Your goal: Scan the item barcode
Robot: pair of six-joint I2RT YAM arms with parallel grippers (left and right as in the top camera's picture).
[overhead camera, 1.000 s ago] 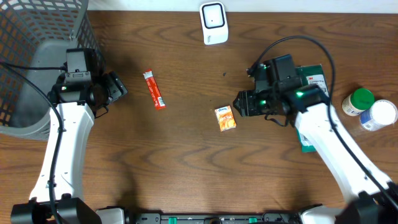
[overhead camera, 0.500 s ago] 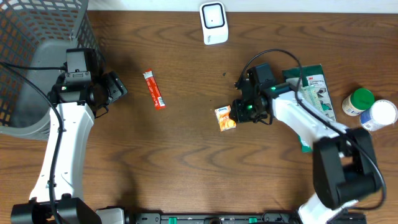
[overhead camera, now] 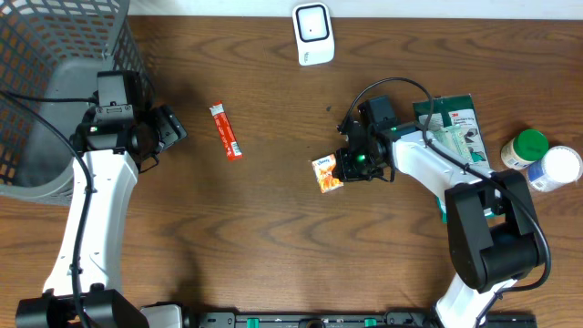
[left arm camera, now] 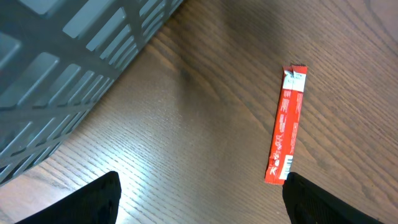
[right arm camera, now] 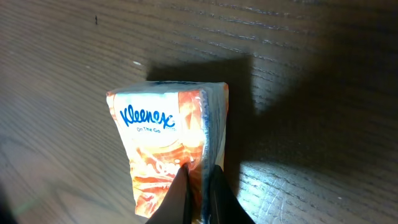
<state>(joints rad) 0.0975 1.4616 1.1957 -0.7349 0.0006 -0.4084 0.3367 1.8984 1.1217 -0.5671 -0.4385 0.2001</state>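
Beyond the left jaws and off to their left side, on the brown table (overhead camera: 273, 228): grey mesh basket (overhead camera: 55, 55). Behind the right jaws, partly under that arm: green packet (overhead camera: 465, 123). Well apart from both pairs of jaws, at the table's far edge: white scanner (overhead camera: 312, 34). Farther behind the right jaws, past the green packet: green-capped bottle (overhead camera: 528, 146) touching white-capped bottle (overhead camera: 557, 166). Between the right jaws, pinched tight by one edge: orange Kleenex pack (right arm camera: 161, 143), resting on the table. Ahead of the left jaws, spread wide and holding nothing: red stick sachet (left arm camera: 286, 134), lying on the table well below the fingertips.
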